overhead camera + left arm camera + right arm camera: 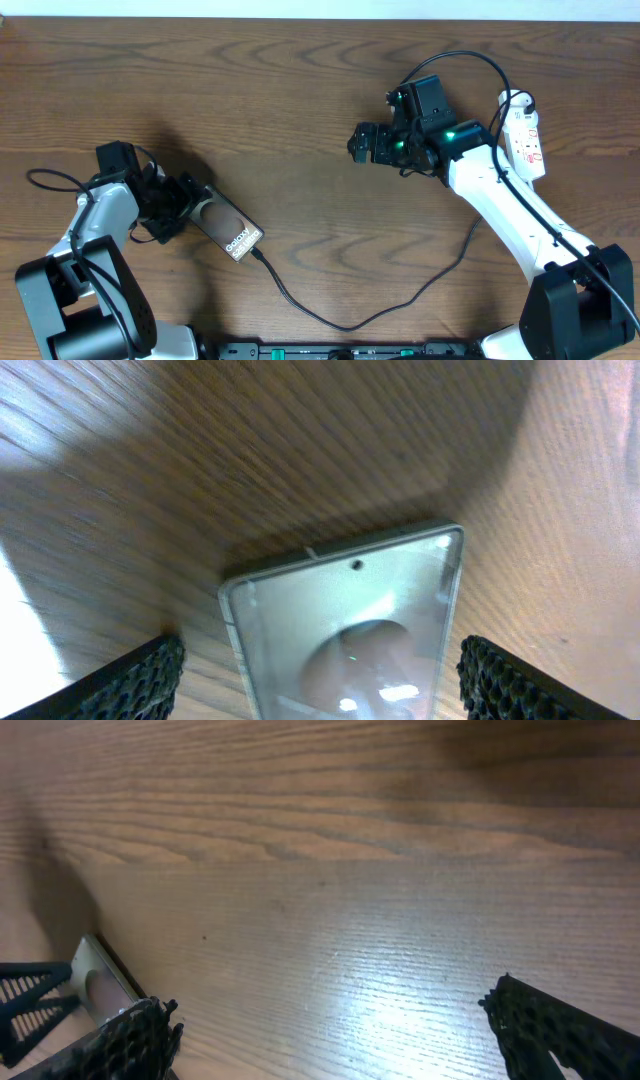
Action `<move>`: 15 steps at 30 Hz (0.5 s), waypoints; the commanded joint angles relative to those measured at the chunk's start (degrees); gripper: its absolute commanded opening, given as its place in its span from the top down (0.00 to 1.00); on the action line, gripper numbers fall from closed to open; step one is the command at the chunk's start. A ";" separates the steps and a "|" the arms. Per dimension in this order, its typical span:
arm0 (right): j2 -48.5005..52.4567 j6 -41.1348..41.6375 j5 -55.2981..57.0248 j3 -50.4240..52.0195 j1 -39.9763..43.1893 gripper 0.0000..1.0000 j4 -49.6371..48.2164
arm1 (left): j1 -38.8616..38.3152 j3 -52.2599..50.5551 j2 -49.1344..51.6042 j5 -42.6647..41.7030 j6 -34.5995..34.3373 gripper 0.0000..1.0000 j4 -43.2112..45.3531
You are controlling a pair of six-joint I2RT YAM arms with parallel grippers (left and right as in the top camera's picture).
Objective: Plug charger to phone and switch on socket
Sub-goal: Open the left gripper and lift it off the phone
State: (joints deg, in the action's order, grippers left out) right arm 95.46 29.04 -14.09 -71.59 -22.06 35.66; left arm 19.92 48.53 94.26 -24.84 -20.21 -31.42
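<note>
left fingers point(150, 675) spread wide, straddling phone point(350, 630).

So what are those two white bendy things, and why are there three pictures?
They are two robot arms at a wooden table. Each ends in a gripper, a hand with two fingers. The big picture is taken from above. The other two come from little cameras on the arms' wrists, so you see the black fingers at the bottom corners.

The left gripper is open, with its fingers on either side of the phone, which lies flat on the table. The phone shows close up in the left wrist picture. The right gripper is open and holds nothing; its camera sees mostly bare wood.

A thin black charger cable runs from the phone's end across the table. The white socket strip lies at the far right.
</note>
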 commanded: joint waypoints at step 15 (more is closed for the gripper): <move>-0.98 -2.05 -5.29 -0.37 0.94 0.01 3.80 | -17.81 7.32 -31.10 12.90 15.65 0.11 -6.08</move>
State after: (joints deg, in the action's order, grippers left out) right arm 95.46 28.88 -15.94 -71.59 -21.96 39.03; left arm 5.28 55.55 65.95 -13.13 -6.13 -37.17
